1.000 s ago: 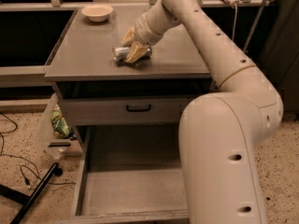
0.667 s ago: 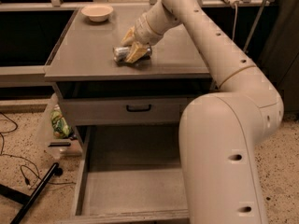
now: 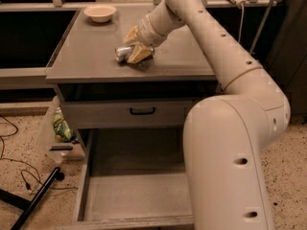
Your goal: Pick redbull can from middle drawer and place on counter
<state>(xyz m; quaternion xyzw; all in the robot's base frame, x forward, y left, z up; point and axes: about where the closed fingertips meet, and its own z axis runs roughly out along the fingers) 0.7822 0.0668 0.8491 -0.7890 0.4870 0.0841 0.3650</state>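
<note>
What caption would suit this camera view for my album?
Robot gripper at the redbull can lying on the counter, above the open middle drawer.

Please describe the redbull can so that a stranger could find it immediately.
On the grey counter above the open middle drawer, look near the centre, at the gripper. The redbull can lies there on its side: small, silver, unlike the cream bowl at the far-left corner.

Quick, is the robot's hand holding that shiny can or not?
The gripper is at the small shiny silver redbull can on the flat grey counter; open or closed cannot be told.
</note>
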